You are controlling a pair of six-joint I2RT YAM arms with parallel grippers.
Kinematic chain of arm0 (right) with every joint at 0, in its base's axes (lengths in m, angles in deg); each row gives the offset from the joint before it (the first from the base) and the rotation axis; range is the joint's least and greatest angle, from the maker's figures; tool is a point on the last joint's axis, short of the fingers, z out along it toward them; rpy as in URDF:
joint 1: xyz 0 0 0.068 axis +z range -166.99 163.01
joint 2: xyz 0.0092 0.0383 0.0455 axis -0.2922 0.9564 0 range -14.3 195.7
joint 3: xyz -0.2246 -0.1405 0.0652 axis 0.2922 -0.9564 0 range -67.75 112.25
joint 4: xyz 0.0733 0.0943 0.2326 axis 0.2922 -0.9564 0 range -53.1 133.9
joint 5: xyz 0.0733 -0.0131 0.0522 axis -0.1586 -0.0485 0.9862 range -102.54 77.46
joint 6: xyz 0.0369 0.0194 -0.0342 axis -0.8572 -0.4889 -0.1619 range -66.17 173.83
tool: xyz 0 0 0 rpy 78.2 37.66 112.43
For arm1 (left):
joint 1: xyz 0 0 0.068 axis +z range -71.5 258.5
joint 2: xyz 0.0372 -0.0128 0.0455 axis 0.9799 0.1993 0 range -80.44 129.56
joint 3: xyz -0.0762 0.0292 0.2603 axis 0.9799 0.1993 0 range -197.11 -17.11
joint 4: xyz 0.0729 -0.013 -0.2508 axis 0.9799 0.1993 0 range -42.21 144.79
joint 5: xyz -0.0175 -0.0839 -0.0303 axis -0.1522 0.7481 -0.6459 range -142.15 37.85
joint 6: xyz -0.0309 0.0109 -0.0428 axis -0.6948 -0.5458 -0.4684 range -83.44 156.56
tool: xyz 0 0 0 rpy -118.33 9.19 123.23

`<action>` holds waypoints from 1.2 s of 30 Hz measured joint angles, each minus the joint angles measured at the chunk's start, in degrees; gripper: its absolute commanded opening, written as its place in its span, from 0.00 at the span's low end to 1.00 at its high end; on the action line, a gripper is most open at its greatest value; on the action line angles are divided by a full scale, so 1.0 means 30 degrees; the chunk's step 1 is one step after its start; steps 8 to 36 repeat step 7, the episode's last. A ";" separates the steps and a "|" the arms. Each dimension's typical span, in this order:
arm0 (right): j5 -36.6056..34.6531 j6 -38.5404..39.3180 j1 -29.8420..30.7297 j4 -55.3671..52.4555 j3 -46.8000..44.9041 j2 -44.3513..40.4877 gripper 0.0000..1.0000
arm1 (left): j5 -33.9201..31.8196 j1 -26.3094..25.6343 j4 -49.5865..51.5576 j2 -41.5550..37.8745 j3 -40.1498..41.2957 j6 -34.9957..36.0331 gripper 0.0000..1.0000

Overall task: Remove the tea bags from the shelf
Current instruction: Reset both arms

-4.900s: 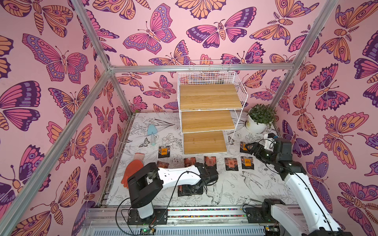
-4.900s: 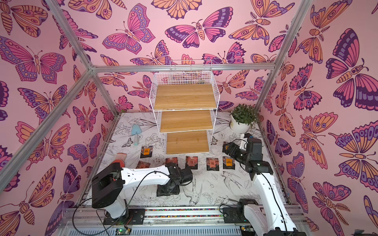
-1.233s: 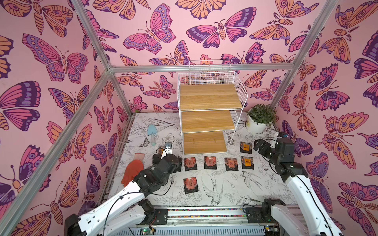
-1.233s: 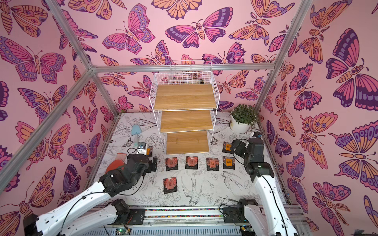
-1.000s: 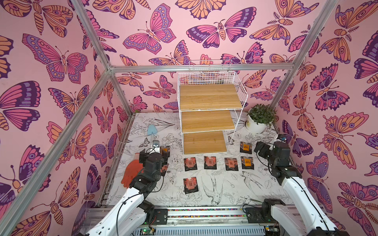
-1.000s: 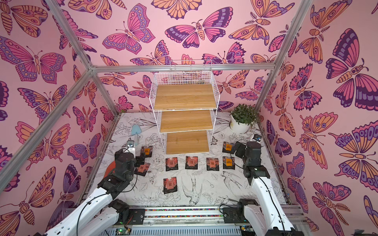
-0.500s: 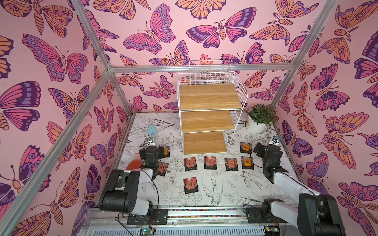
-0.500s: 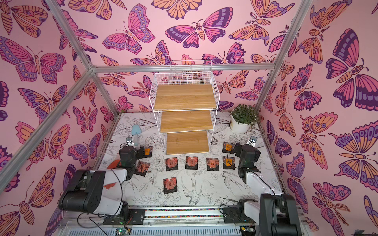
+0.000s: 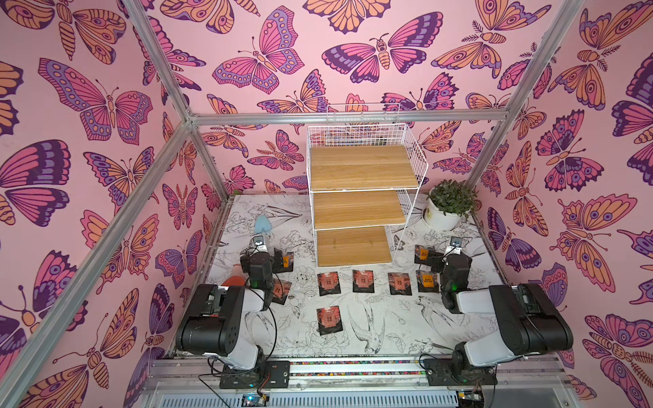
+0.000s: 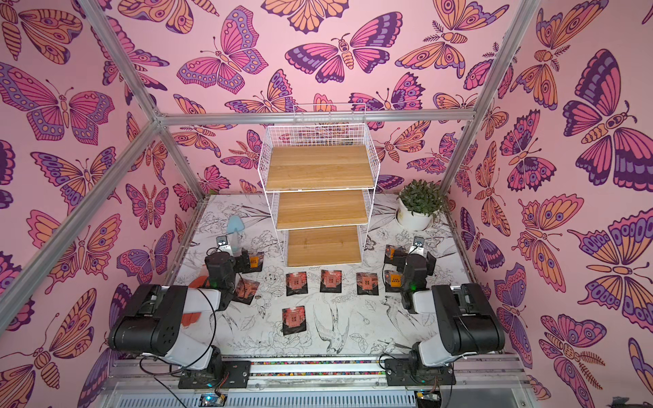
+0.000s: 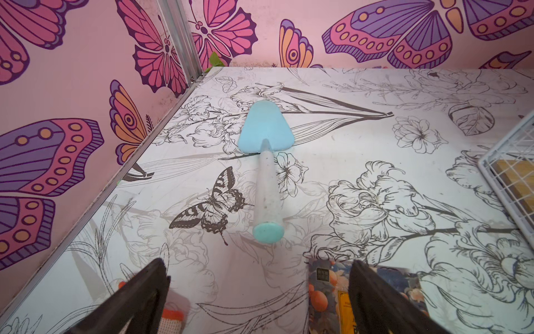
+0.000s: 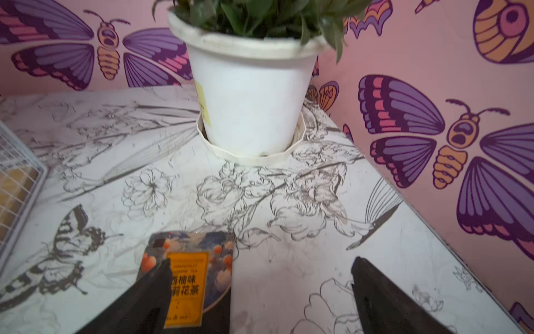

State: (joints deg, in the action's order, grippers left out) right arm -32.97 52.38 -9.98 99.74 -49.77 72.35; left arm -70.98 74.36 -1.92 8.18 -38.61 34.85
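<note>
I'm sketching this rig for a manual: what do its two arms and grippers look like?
Both the left arm and right arm pair bulky black joints with white links, with thin black cables looping alongside. The left gripper and right gripper have matte black wedge-shaped fingers.

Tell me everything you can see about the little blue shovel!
The shovel has a light blue, rounded-triangle blade, a pale speckled handle and a blue end cap. It looks like plastic. It lies flat on the flower-print table, blade toward the back wall, left of the shelf. Only the table touches it.
</note>
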 measured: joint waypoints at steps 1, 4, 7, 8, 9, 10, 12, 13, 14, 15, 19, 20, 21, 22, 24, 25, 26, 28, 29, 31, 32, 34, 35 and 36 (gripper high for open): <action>0.0036 0.0000 -0.0022 0.0029 0.0022 0.0000 0.99 | 0.0000 0.0000 0.0007 -0.0007 -0.0007 0.0000 1.00; 0.0109 0.0000 -0.0029 -0.0044 0.0022 0.0000 0.99 | 0.0007 0.0007 0.0015 -0.0007 -0.0007 0.0000 1.00; 0.0117 0.0000 -0.0036 -0.0051 0.0022 0.0000 0.99 | 0.0306 0.0138 0.0029 -0.0007 -0.0007 -0.0015 1.00; 0.0117 0.0000 -0.0036 -0.0051 0.0022 0.0000 0.99 | 0.0306 0.0138 0.0029 -0.0007 -0.0007 -0.0015 1.00; 0.0117 0.0000 -0.0036 -0.0051 0.0022 0.0000 0.99 | 0.0306 0.0138 0.0029 -0.0007 -0.0007 -0.0015 1.00; 0.0117 0.0000 -0.0036 -0.0051 0.0022 0.0000 0.99 | 0.0306 0.0138 0.0029 -0.0007 -0.0007 -0.0015 1.00; 0.0117 0.0000 -0.0036 -0.0051 0.0022 0.0000 0.99 | 0.0306 0.0138 0.0029 -0.0007 -0.0007 -0.0015 1.00; 0.0117 0.0000 -0.0036 -0.0051 0.0022 0.0000 0.99 | 0.0306 0.0138 0.0029 -0.0007 -0.0007 -0.0015 1.00; 0.0117 0.0000 -0.0036 -0.0051 0.0022 0.0000 0.99 | 0.0306 0.0138 0.0029 -0.0007 -0.0007 -0.0015 1.00; 0.0117 0.0000 -0.0036 -0.0051 0.0022 0.0000 0.99 | 0.0306 0.0138 0.0029 -0.0007 -0.0007 -0.0015 1.00; 0.0117 0.0000 -0.0036 -0.0051 0.0022 0.0000 0.99 | 0.0306 0.0138 0.0029 -0.0007 -0.0007 -0.0015 1.00; 0.0117 0.0000 -0.0036 -0.0051 0.0022 0.0000 0.99 | 0.0306 0.0138 0.0029 -0.0007 -0.0007 -0.0015 1.00; 0.0117 0.0000 -0.0036 -0.0051 0.0022 0.0000 0.99 | 0.0306 0.0138 0.0029 -0.0007 -0.0007 -0.0015 1.00; 0.0117 0.0000 -0.0036 -0.0051 0.0022 0.0000 0.99 | 0.0306 0.0138 0.0029 -0.0007 -0.0007 -0.0015 1.00; 0.0117 0.0000 -0.0036 -0.0051 0.0022 0.0000 0.99 | 0.0306 0.0138 0.0029 -0.0007 -0.0007 -0.0015 1.00; 0.0117 0.0000 -0.0036 -0.0051 0.0022 0.0000 0.99 | 0.0306 0.0138 0.0029 -0.0007 -0.0007 -0.0015 1.00; 0.0117 0.0000 -0.0036 -0.0051 0.0022 0.0000 0.99 | 0.0306 0.0138 0.0029 -0.0007 -0.0007 -0.0015 1.00; 0.0117 0.0000 -0.0036 -0.0051 0.0022 0.0000 0.99 | 0.0306 0.0138 0.0029 -0.0007 -0.0007 -0.0015 1.00; 0.0117 0.0000 -0.0036 -0.0051 0.0022 0.0000 0.99 | 0.0306 0.0138 0.0029 -0.0007 -0.0007 -0.0015 1.00; 0.0117 0.0000 -0.0036 -0.0051 0.0022 0.0000 0.99 | 0.0306 0.0138 0.0029 -0.0007 -0.0007 -0.0015 1.00; 0.0117 0.0000 -0.0036 -0.0051 0.0022 0.0000 0.99 | 0.0306 0.0138 0.0029 -0.0007 -0.0007 -0.0015 1.00; 0.0117 0.0000 -0.0036 -0.0051 0.0022 0.0000 0.99 | 0.0306 0.0138 0.0029 -0.0007 -0.0007 -0.0015 1.00; 0.0117 0.0000 -0.0036 -0.0051 0.0022 0.0000 0.99 | 0.0306 0.0138 0.0029 -0.0007 -0.0007 -0.0015 1.00; 0.0117 0.0000 -0.0036 -0.0051 0.0022 0.0000 0.99 | 0.0306 0.0138 0.0029 -0.0007 -0.0007 -0.0015 1.00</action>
